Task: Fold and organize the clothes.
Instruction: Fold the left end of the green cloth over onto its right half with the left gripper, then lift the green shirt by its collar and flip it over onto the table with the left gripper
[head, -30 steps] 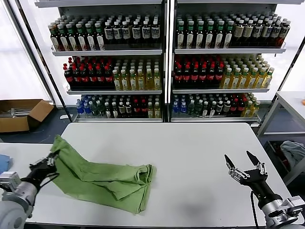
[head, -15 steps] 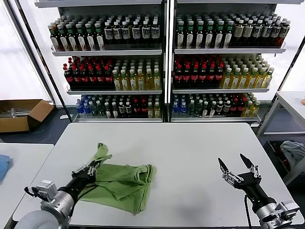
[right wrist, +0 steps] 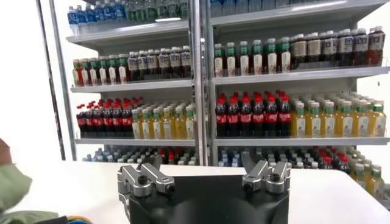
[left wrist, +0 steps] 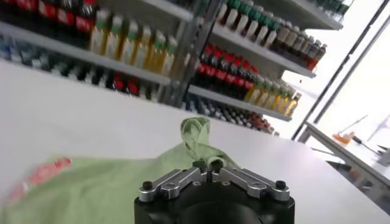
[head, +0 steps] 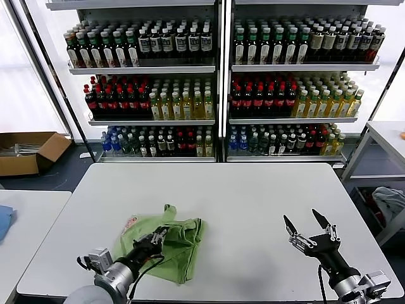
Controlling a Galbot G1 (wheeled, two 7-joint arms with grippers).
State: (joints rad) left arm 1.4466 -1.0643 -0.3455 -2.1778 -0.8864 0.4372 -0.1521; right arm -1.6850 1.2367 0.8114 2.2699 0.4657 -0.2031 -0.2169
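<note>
The light green T-shirt lies bunched on the white table, left of centre, with its red-and-white mark facing up at its left edge. My left gripper is shut on a fold of the shirt and holds it over the rest of the cloth. In the left wrist view the gripper pinches a twisted bit of green fabric, and the mark shows blurred. My right gripper is open and empty above the table's front right; it shows open in the right wrist view.
Shelves of bottles stand behind the table. A cardboard box lies on the floor at the left. A second table with a blue cloth is at the left. A pale cloth lies at the far right.
My left gripper has carried the shirt's left part rightward over the rest, making the shirt more compact and turning the printed mark up. The right gripper has shifted slightly left.
</note>
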